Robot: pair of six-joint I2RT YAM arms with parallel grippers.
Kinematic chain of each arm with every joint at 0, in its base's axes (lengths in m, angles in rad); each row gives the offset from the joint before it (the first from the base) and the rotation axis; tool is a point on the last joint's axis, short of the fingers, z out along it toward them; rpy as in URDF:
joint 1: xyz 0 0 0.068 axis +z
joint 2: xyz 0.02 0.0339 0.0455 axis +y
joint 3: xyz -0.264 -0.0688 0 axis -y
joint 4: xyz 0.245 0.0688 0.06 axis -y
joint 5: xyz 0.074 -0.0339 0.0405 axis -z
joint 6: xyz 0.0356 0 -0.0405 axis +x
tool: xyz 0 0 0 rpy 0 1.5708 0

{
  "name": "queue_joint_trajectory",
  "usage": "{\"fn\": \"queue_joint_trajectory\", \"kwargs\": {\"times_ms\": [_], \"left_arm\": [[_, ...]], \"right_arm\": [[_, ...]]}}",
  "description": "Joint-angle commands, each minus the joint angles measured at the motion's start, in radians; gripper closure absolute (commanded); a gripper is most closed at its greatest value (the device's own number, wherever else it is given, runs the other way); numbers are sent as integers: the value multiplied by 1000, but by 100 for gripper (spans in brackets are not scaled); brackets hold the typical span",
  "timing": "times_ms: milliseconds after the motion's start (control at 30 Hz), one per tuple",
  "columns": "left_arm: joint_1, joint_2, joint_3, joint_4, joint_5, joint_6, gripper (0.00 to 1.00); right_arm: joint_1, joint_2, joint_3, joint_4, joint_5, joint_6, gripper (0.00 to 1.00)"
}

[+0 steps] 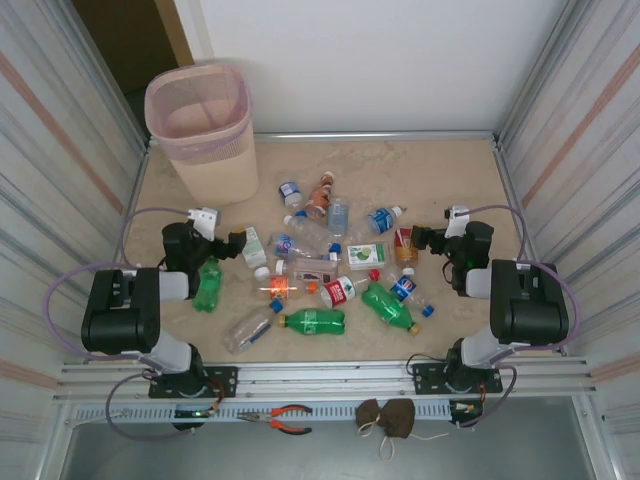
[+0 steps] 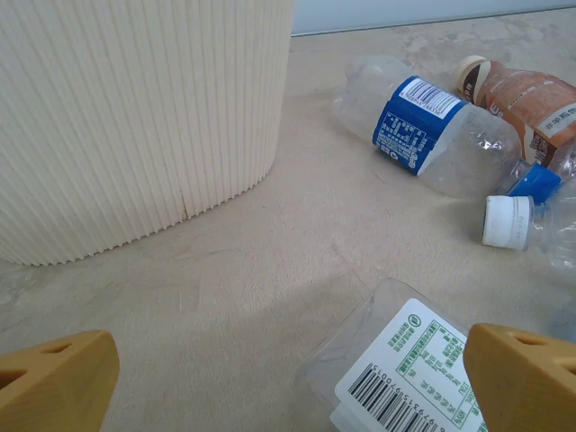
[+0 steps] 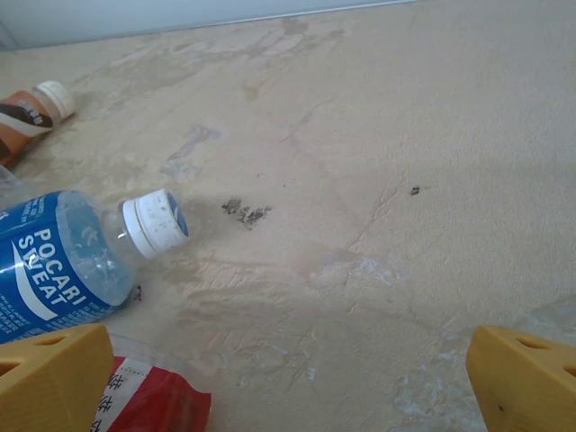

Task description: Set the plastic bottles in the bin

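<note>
Beige plastic bin (image 1: 218,165), lined with a pink bag folded over its rim, stands upright at the far left of the table (image 1: 450,170). In the left wrist view its ribbed wall rises at the left.

The left pincer (image 1: 238,242) sits near the bin with jaws spread wide, gripping nothing. A clear bottle with a white barcode label (image 2: 405,369) lies between its yellow fingertips (image 2: 54,378); contact cannot be judged.

The plastic bottles (image 1: 330,265) all lie on their sides, scattered over the middle of the table between the two pincers. From the left:
- A green bottle (image 1: 208,285) lies beside the left arm, long axis running near to far.
- A clear bottle (image 1: 250,328) lies diagonally, blue cap toward the far right.
- A second green bottle (image 1: 312,321) has its long axis left to right, cap to the left.
- A third green bottle (image 1: 388,307) lies diagonally, cap toward the near right.
- A blue Pocari Sweat bottle (image 3: 54,270) points its white cap to the right in the right wrist view.
- A red-labelled bottle (image 1: 404,243) lies just beside the right pincer (image 1: 420,240), long axis near to far.

The right pincer is also spread wide and empty, its left yellow tip at the red-labelled bottle, the right one over bare table.
</note>
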Motion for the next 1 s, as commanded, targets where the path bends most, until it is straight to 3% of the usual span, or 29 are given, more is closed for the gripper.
{"fn": "queue_joint_trajectory", "kwargs": {"times_ms": [0,967], "left_arm": [[1,-9,-10,24,16,18,1],[5,-14,-12,36,5,10,1]], "right_arm": [[-4,1,5,19,-23,-13,1],[-4,-1,1,28,-15,-12,1]]}}
